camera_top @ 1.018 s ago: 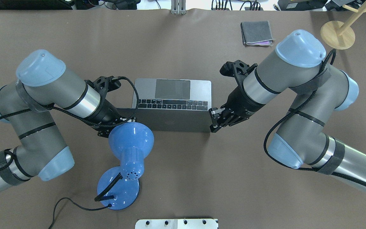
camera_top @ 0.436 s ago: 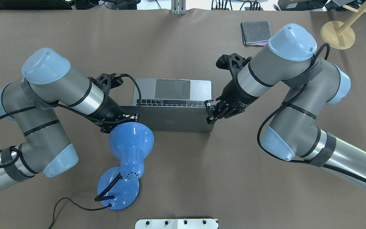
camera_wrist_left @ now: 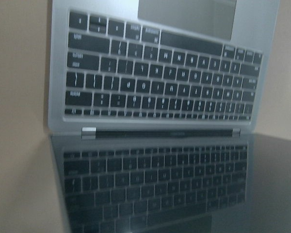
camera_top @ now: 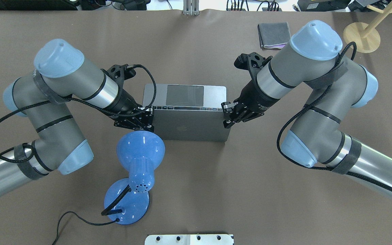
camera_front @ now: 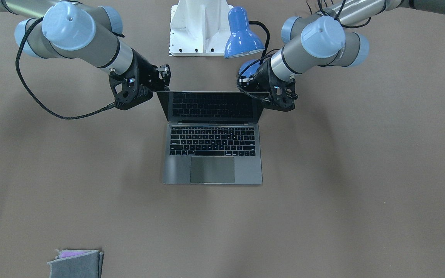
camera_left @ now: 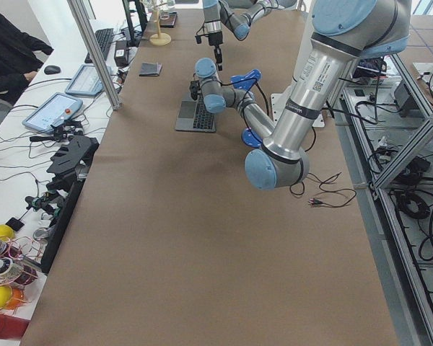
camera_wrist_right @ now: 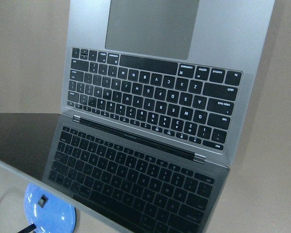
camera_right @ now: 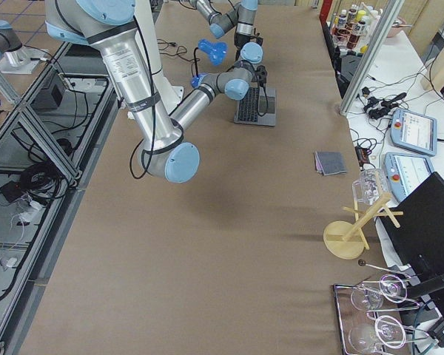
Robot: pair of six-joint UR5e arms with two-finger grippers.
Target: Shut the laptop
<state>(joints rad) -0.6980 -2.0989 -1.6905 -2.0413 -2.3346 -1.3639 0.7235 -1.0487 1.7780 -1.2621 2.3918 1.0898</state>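
The grey laptop (camera_top: 189,126) stands half open in the middle of the table, with its lid tilted forward over the black keyboard (camera_front: 212,141). My left gripper (camera_top: 145,117) sits at the lid's left top corner, fingers together, touching the edge. My right gripper (camera_top: 227,115) sits at the lid's right top corner, fingers together. In the front view the right gripper (camera_front: 163,77) is on the left and the left gripper (camera_front: 252,87) is on the right. Both wrist views show the keyboard (camera_wrist_left: 155,92) (camera_wrist_right: 155,97) and the dark screen, but no fingers.
A blue desk lamp (camera_top: 140,146) stands just on the near side of my left gripper, its shade close to the lid's corner. A folded grey cloth (camera_top: 274,35) lies far right. A wooden stand (camera_top: 361,36) is at the far right corner. The white robot base (camera_top: 189,239) is at the near edge.
Both grippers have moved away from the robot with the lid's top edge. The lid has tipped farther forward, and now hides most of the keyboard in the overhead view.
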